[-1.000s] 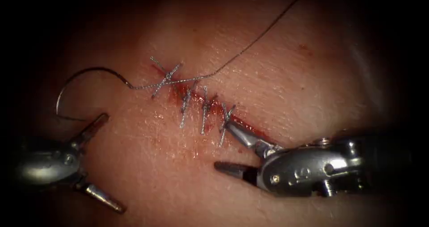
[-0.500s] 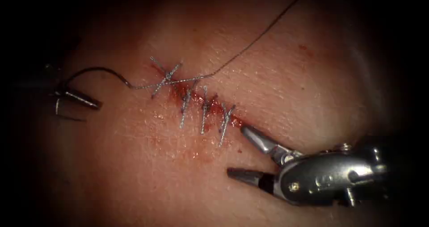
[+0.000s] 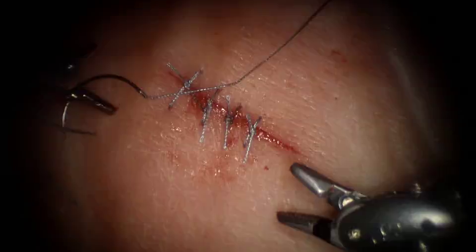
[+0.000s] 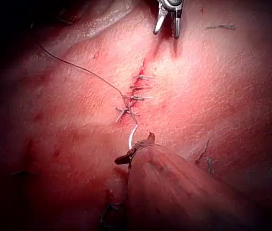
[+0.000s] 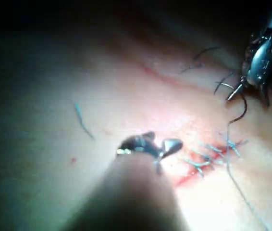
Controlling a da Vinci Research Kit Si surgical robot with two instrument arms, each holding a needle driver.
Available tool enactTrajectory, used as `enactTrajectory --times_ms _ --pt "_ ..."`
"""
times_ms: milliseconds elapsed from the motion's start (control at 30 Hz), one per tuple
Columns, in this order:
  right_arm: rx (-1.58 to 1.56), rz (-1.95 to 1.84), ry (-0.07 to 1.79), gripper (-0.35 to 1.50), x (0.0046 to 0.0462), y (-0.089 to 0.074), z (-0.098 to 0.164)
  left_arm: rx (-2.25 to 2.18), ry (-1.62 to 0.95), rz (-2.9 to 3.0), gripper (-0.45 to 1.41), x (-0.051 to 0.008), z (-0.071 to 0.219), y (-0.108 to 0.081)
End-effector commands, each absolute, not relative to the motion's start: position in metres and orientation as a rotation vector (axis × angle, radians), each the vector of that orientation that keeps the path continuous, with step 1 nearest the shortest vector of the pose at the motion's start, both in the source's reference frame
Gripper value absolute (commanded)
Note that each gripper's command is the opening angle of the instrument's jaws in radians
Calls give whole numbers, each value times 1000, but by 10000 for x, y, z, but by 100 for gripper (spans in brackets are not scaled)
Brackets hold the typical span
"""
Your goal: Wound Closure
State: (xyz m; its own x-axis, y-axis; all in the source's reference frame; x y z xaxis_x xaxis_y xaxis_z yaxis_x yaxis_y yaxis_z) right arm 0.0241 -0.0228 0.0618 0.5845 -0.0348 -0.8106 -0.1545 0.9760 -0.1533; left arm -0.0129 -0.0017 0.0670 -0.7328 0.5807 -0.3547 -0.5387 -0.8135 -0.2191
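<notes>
My view from the endoscope: the tissue takes up most of what I see, with the cut running diagonally across its middle. Four stitches cross the cut, and red fluid sits along its unstitched lower-right end.

My right claw hovers right of the cut, near that lower end, jaws spread wide and holding nothing.

My left claw is well to the left of the cut, at the dim edge, jaws open at the needle around mid-curve. The needle lies clear of the tissue, its arc bending round the claw tip.

The thread runs from the needle's end to the topmost stitch, then away up and to the right.

In the right wrist view a loose cut piece of thread lies on the tissue.
</notes>
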Motion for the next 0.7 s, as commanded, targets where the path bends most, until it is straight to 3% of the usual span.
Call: enactTrajectory --times_ms 33,433,500,567,600,633,667,700 --pt "-214 73 945 76 247 -237 622 -534 -136 2468 104 -133 679 -22" --pt "-227 78 941 81 251 -245 625 -389 -189 2437 103 -103 704 -30" --pt "-227 77 939 81 253 -247 625 -395 -211 2410 98 -100 706 -29" --pt "-229 77 938 81 255 -248 626 -407 -235 2400 76 -98 709 -29" --pt "-229 77 938 81 255 -248 626 -407 -235 2400 76 -98 709 -29" --pt "-229 77 938 81 255 -248 626 -415 -247 2396 32 -97 711 -30" --pt "-229 78 937 81 256 -249 625 -418 -271 2401 -38 -95 712 -32" --pt "-230 78 937 81 257 -249 625 -419 -280 2402 -45 -95 711 -33"
